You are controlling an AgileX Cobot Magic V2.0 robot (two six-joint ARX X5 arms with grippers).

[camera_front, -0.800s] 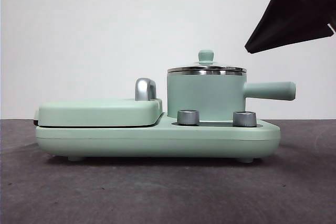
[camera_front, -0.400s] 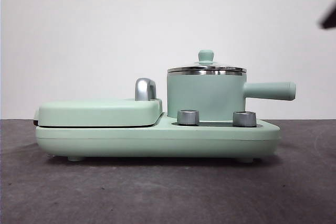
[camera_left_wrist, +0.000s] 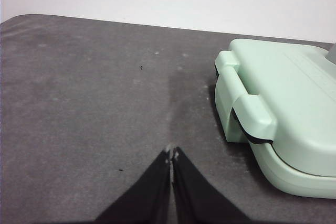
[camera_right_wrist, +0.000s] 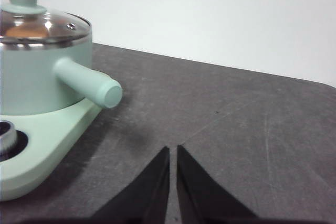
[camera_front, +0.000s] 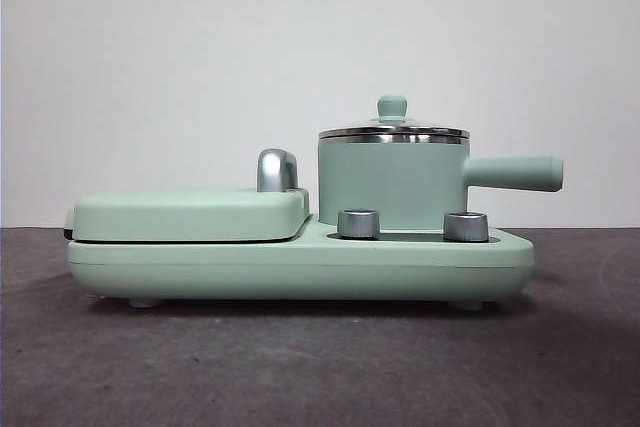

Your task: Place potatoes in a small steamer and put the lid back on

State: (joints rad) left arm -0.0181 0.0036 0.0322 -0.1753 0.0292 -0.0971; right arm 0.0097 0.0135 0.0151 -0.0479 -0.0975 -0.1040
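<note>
The right gripper hangs over bare table, jaws pressed almost together with only a thin slit between them, holding nothing; the pot's handle ends just up and left of it. The left gripper is likewise closed and empty, over grey table beside the griddle cover. Neither arm appears in the front view. There, right of centre, the steamer stands on the green base, behind two steel dials. The lid sits flat on its rim. Through the glass, an orange-brown potato shows inside, at the right wrist view's upper left.
</note>
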